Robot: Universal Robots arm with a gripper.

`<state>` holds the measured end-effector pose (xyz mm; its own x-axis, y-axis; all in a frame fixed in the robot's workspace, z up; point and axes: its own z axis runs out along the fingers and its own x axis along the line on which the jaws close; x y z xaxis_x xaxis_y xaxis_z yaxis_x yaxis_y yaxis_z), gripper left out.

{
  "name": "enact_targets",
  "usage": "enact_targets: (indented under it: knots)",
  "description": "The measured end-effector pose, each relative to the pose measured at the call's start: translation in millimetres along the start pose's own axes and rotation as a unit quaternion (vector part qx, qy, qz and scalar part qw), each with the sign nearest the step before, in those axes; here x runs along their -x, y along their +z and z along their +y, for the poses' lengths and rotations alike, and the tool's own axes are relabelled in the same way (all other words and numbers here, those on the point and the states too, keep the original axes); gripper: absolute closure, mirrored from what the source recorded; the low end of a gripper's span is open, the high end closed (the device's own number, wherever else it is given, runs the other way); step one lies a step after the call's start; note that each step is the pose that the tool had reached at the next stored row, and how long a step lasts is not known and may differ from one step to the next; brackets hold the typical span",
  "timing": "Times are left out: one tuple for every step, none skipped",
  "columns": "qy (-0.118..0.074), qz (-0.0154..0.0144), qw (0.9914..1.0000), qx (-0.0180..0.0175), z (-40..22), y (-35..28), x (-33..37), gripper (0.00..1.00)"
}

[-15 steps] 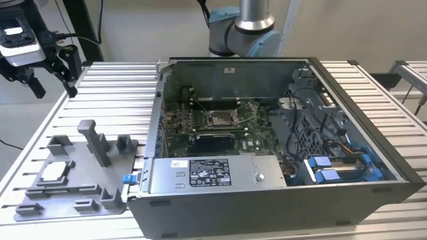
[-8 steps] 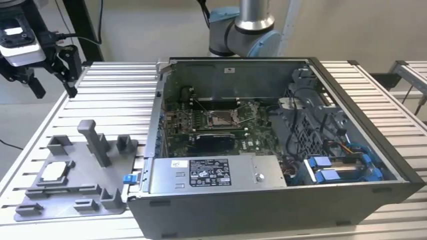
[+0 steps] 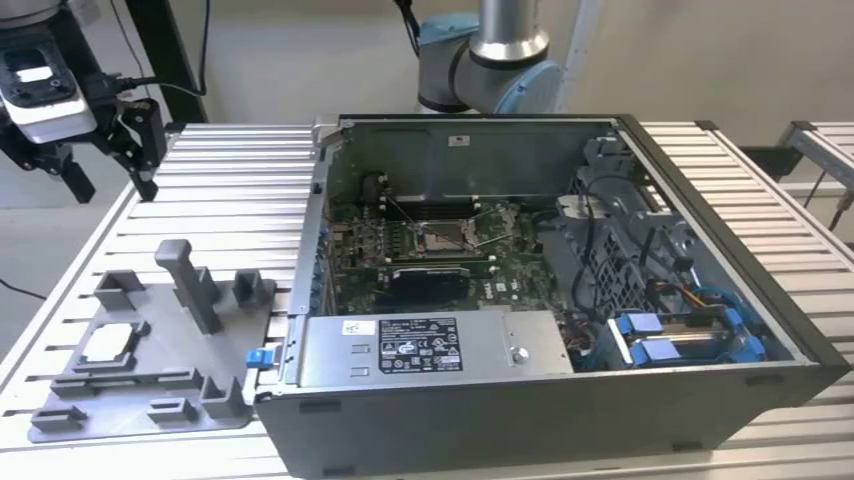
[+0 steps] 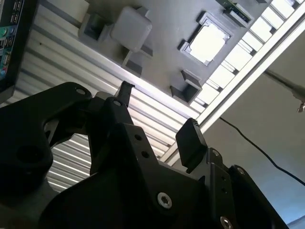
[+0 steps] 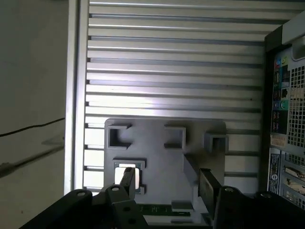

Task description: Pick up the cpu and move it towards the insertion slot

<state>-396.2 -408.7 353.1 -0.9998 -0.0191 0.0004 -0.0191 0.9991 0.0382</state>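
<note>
The small pale square cpu [image 3: 110,343] is seated in a grey plastic fixture [image 3: 200,372] (not yet lifted). The black claw [image 3: 112,185] is held wide, empty.

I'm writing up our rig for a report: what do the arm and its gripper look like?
The arm is a silver metal tube with a rounded grey joint capped in pale blue. The gripper is matt black: angular linkage plates with silver screw heads, ending in two slim black fingers. A white and grey box is mounted at its wrist.
</note>
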Motion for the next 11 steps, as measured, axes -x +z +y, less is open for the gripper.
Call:
enact_targets:
  knots:
    - [0.000,0.0000,1.00000,0.0000,-0.1,1.0,0.0,0.00]
    - [0.000,0.0000,1.00000,0.0000,-0.1,2.0,0.0,0.00]
    - [0.000,0.0000,1.00000,0.0000,-0.1,3.0,0.0,0.00]
    - [0.000,0.0001,1.00000,0.0000,-0.2,4.0,0.0,0.00]
    - [0.000,0.0000,1.00000,0.0000,-0.2,5.2,0.0,0.00]
    - [0.000,0.0000,1.00000,0.0000,-0.2,6.2,0.0,0.00]
    - [0.000,0.0000,1.00000,0.0000,-0.3,7.3,0.0,0.00]
    - [0.000,0.0000,1.00000,0.0000,-0.3,8.3,0.0,0.00]
    - [0.000,0.0000,1.00000,0.0000,-0.3,9.3,0.0,0.00]
    - [0.000,0.0000,1.00000,0.0000,-0.4,10.5,0.0,0.00]
    - [0.000,0.0000,1.00000,0.0000,-0.5,11.7,0.0,0.00]
